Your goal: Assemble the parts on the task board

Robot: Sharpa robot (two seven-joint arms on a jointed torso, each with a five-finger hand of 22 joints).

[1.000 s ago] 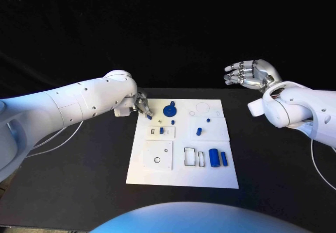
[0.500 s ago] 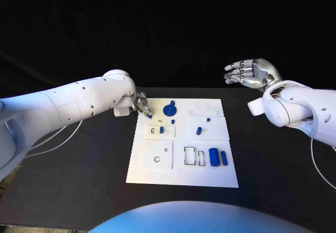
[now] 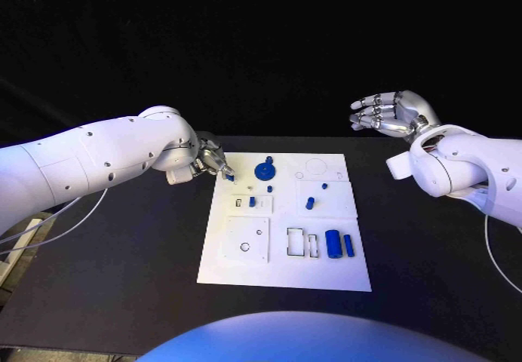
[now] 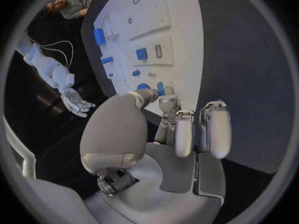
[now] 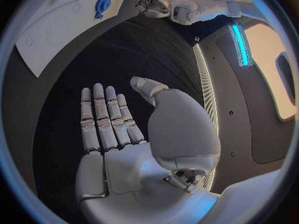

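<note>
Blue peg [image 3: 229,176] pinched in left hand [image 3: 209,162] fingers beside task board [image 3: 285,275].

Black table [image 3: 130,249] — white task board [image 3: 327,275] on it.

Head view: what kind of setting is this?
Likely a robot lab test bench: a black table carrying a white task board with small blue parts, and the left hand at the board's far corner.

matt white task board [image 3: 285,256]
</note>
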